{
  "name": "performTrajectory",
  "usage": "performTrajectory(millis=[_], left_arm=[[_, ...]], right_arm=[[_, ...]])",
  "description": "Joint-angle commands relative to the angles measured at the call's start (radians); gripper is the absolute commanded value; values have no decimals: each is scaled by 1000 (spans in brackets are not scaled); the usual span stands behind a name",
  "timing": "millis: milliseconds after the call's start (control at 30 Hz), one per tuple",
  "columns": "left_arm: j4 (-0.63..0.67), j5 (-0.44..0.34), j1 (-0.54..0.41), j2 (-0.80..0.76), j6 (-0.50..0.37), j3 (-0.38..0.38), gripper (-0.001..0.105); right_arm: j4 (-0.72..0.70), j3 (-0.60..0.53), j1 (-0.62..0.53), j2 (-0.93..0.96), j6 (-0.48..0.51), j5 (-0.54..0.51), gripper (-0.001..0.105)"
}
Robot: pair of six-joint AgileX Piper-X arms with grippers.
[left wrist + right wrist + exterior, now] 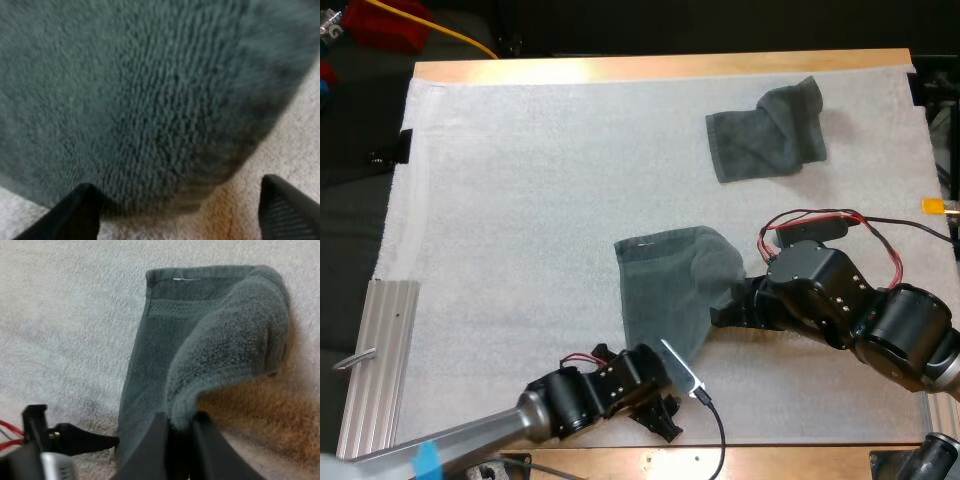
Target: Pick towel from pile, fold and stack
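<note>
A dark grey-green towel (665, 290) lies on the middle of the white mat (520, 200), with its right side lifted into a rounded fold. In the right wrist view my right gripper (180, 440) is shut on the edge of that fold (225, 350); in the high view it (725, 312) sits at the towel's right side. My left gripper (658, 368) is at the towel's near end. In the left wrist view it (180, 220) is open, its fingers (75, 215) apart on either side of the towel's (150, 100) near edge.
A second crumpled towel (767, 130) lies at the far right of the mat. A metal rail (380, 360) runs along the table's near left edge. The left gripper's fingertip (102, 441) shows beside the towel's near edge in the right wrist view.
</note>
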State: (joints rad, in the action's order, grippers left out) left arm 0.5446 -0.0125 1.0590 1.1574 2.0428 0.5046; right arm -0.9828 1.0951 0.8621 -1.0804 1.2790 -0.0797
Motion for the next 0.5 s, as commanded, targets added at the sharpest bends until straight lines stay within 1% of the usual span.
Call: performTrajectory(millis=[0, 100, 267, 333, 400, 467], left_arm=[[-13, -6, 5, 23, 11, -3, 64], [-15, -18, 5, 68, 11, -3, 64], [-15, -21, 5, 89, 11, -3, 63], [-17, -33, 5, 89, 11, -3, 59], [-17, -49, 5, 89, 11, -3, 47], [-17, -55, 5, 89, 11, -3, 38]], right_arm=[[-1, 11, 2, 8, 3, -15, 0], [-1, 11, 2, 8, 0, -15, 0], [-1, 11, 2, 8, 0, -15, 0], [-1, 11, 2, 8, 0, -15, 0], [-1, 11, 2, 8, 0, -15, 0], [-1, 11, 2, 8, 0, -15, 0]])
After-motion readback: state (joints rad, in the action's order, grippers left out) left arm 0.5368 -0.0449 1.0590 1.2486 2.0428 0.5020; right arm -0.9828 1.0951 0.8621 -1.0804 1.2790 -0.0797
